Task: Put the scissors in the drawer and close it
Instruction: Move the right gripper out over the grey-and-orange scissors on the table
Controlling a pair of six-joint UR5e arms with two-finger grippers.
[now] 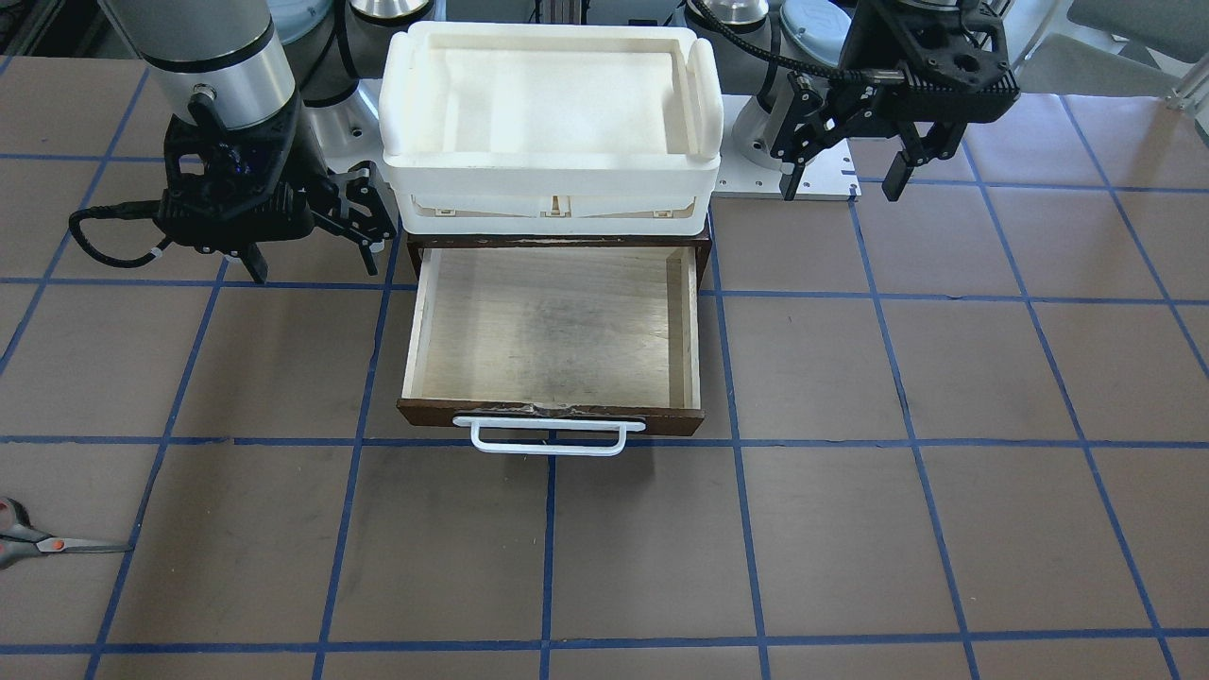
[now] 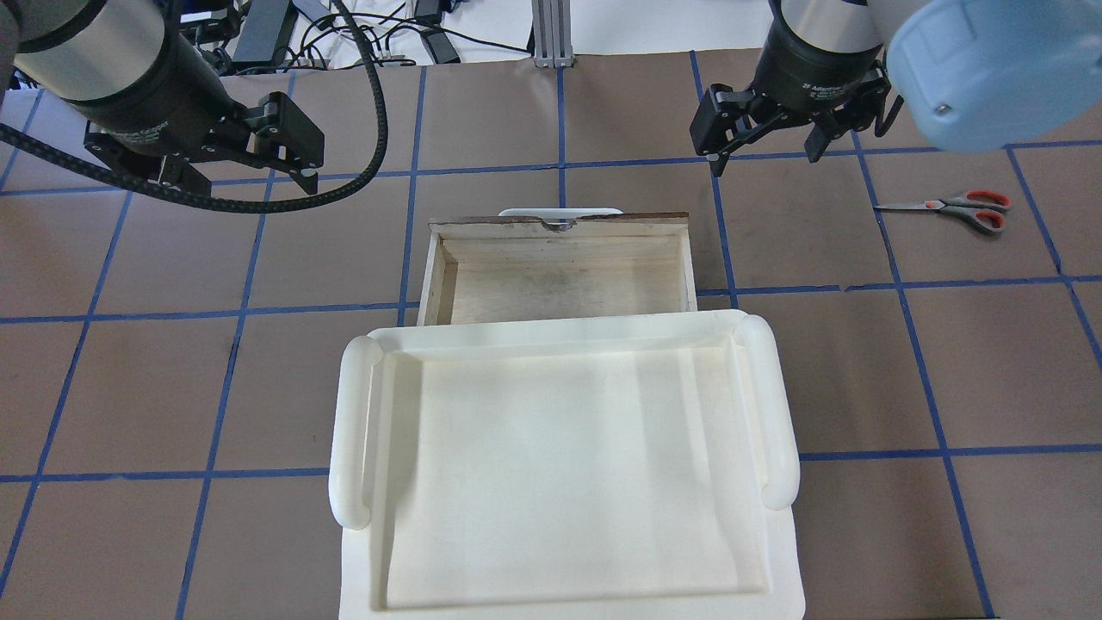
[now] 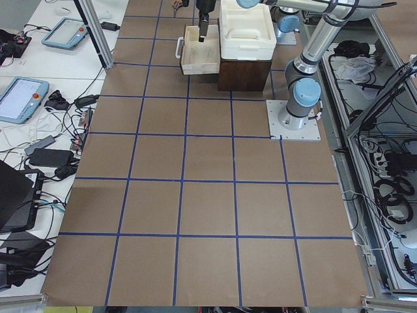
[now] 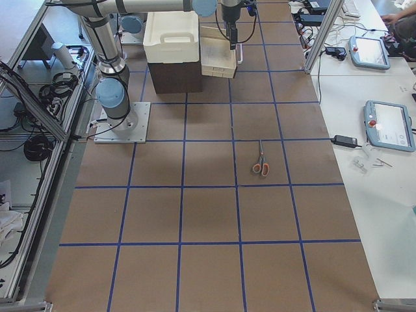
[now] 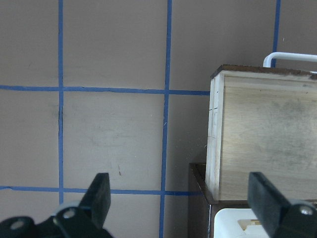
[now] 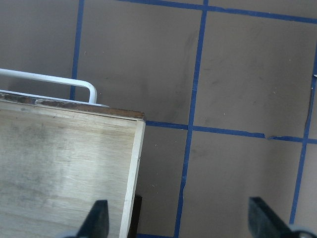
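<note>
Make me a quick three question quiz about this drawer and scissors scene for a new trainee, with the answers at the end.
1. True or false: the drawer is pulled open and nothing lies in it.
2. Where are the scissors? A: in the drawer. B: on the table, on the robot's right side. C: in the white tray.
3. Short answer: is the left gripper or the right gripper nearer the scissors?
Key: 1 true; 2 B; 3 the right gripper.
</note>
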